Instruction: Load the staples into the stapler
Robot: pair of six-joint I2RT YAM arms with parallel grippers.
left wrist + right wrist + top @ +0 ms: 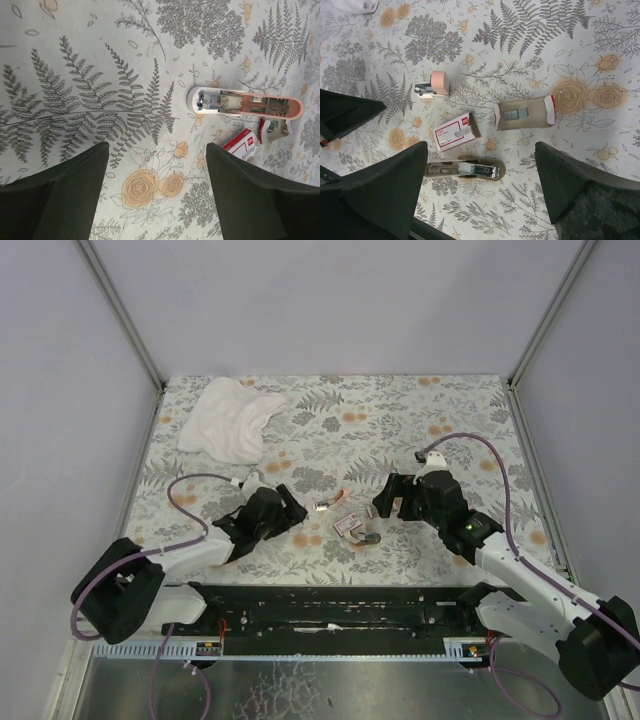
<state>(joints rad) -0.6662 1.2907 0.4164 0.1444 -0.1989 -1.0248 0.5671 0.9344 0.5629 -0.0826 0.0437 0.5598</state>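
Seen best from the right wrist: an open cardboard tray [525, 112] holding silver staples [516, 115], just beside the red-and-white staple box [455, 132]. Tan stapler base [465, 170] just beside that box on the right gripper's side, pink stapler piece [434, 85] near the box on the left gripper's side. From the left wrist, silver insides of the pink piece in plain sight. Print on the box's pale label too small to read. Left gripper [156, 150] spread wide, holding nothing. Right gripper [481, 145] even wider and empty, box and tan base framed between its fingers. Bare floral tablecloth [400, 410] open beyond the box toward the far wall, with a crumpled white cloth [232, 418] well apart from it.
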